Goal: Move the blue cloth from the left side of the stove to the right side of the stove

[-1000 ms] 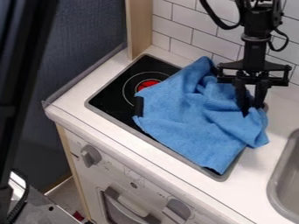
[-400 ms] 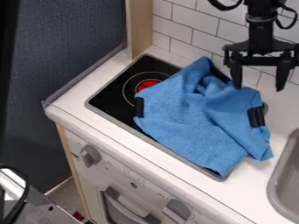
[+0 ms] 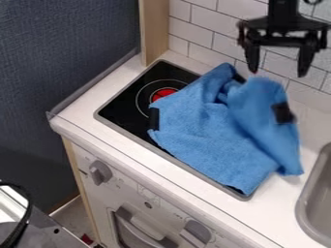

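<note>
While the black hand point(image 3: 277, 74) hangs at the upper right, in front of the white tiled wall point(image 3: 202, 23), its two fingers stand wide apart, tips down, nothing clamped between them. Blue cloth point(image 3: 207, 140) is right below it. Raised fold of the cloth comes up to the fingertip nearer the picture's left; can't tell whether they touch. Rest of the cloth lies crumpled across the black stove top point(image 3: 123, 109), covering most of it and running past its edge onto the white surface point(image 3: 275, 213), toward the grey sink point(image 3: 310, 208). Cloth has dark patches at its edges: one on the side over the stove top, one on the raised part, one partly hidden near the top fold. Red-centred ring marking point(image 3: 163, 93) on the stove top is just beside the cloth, mostly uncovered. Wooden post point(image 3: 154, 31) is behind the stove top. Front panel below the surface carries two grey knobs point(image 3: 100, 172), with an oven door handle point(image 3: 146, 235) between them, lower down.
</note>
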`<state>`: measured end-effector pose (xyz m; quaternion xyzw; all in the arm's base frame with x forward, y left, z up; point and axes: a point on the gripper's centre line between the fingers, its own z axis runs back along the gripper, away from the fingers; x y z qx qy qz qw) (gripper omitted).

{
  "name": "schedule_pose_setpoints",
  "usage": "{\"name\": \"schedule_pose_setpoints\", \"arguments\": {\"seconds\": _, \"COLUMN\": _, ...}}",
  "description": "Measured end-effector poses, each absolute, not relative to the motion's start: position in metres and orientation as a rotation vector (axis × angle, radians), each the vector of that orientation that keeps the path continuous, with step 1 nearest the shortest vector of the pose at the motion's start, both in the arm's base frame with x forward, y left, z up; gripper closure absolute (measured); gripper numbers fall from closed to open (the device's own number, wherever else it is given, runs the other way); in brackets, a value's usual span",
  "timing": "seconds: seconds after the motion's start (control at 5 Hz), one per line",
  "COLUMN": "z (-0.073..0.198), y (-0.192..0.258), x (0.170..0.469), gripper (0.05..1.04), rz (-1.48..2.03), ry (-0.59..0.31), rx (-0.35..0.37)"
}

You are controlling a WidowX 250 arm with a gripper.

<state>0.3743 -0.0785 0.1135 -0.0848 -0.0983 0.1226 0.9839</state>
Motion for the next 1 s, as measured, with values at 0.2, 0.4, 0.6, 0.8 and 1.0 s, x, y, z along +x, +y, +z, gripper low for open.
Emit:
{"name": "schedule_pose_setpoints", "arguments": {"seconds": 0.2, "z": 0.125, "y": -0.060, "x": 0.374, "gripper": 0.084, "rz": 0.291, "ry": -0.226, "rx": -0.132}}
{"name": "schedule_pose_setpoints", "arguments": {"seconds": 0.4, "z": 0.114, "y": -0.020, "x": 0.362, "gripper": 0.084, "rz": 0.499, "ry": -0.160, "rx": -0.076}}
{"name": "schedule_pose_setpoints", "arguments": {"seconds": 0.6, "z": 0.101, "y": 0.016, "x": 0.347, "gripper": 0.084, "rz": 0.596, "ry": -0.103, "rx": -0.031}}
{"name": "schedule_pose_setpoints", "arguments": {"seconds": 0.8, "z": 0.101, "y": 0.035, "x": 0.340, "gripper": 0.084, "rz": 0.617, "ry": -0.077, "rx": 0.027}}
{"name": "schedule_pose_setpoints", "arguments": {"seconds": 1.0, "z": 0.094, "y": 0.048, "x": 0.339, "gripper": 0.084, "rz": 0.635, "ry": -0.074, "rx": 0.035}}
